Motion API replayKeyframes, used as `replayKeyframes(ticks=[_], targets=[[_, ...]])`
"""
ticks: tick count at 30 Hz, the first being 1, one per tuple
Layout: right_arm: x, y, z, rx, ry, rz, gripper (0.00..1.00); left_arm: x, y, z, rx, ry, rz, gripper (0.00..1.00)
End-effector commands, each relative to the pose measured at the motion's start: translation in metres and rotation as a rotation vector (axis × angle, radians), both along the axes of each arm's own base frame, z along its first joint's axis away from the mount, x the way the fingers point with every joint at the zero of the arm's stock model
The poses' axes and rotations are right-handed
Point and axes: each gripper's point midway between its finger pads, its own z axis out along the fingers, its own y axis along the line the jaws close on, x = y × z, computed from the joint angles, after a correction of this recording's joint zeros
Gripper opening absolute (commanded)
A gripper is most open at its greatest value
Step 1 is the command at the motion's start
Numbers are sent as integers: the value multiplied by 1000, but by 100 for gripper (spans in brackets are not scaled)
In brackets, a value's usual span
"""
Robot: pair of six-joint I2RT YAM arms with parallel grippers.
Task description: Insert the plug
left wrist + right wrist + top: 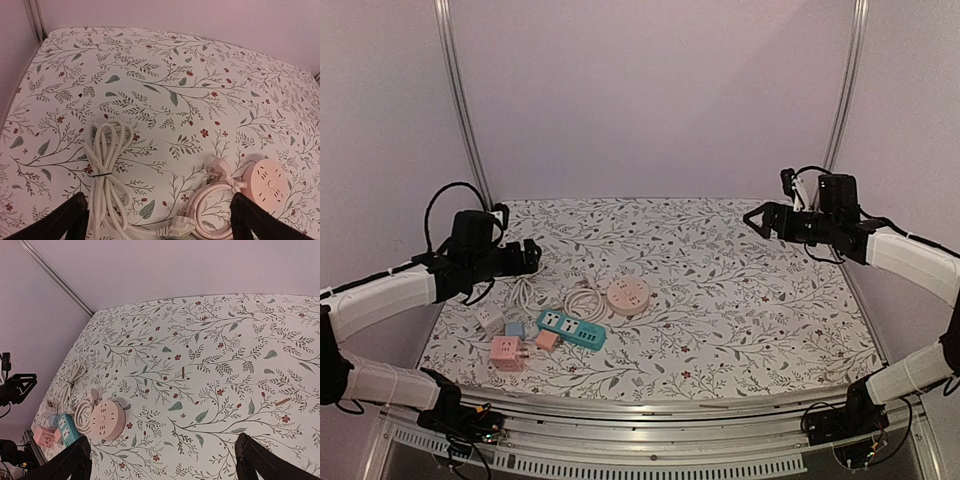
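Note:
Two plugs lie on the floral table. A pink plug (218, 168) on a coiled pink cord lies beside the round pink power strip (270, 182) (628, 296) (104, 419). A white plug (182, 228) ends a tied white cable bundle (105, 160) (525, 290). My left gripper (160, 220) (527, 254) hovers open above these cords, holding nothing. Far off at the right rear, my right gripper (162, 462) (761, 219) also stands open and empty, raised above the table.
A teal power strip (571, 328) (66, 427) lies at the front left. Around it sit a pink cube adapter (507, 352), a small blue adapter (514, 328), a white adapter (488, 318) and a small orange one (547, 340). Walls enclose the table.

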Motion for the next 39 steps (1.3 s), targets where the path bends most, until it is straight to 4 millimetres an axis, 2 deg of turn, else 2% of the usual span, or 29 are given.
replayKeyframes(ticks=[1, 8, 10, 14, 19, 23, 28, 34, 39], targets=[[-3, -2, 10, -60, -26, -32, 99, -2, -20, 3, -1, 22, -81, 97], [-7, 6, -2, -153, 18, -42, 99, -4, -49, -13, 14, 111, -170, 92], [-10, 9, -5, -187, 23, -39, 99, -3, -44, -19, 44, 137, -119, 92], [-11, 15, -11, -231, 30, -32, 99, 2, -14, -31, 101, 169, 51, 90], [-10, 18, -23, -262, 63, -34, 99, 9, -23, -44, 85, 220, 20, 87], [-9, 18, -33, -299, 99, -43, 99, 5, 8, -53, 157, 281, 200, 88], [-5, 21, -42, -326, 124, -49, 99, -21, 38, -45, 162, 278, 347, 93], [0, 22, -60, -345, 167, -61, 99, -64, 80, -42, 163, 289, 557, 94], [4, 22, -75, -373, 192, -61, 99, -89, 91, -51, 82, 290, 629, 94]])
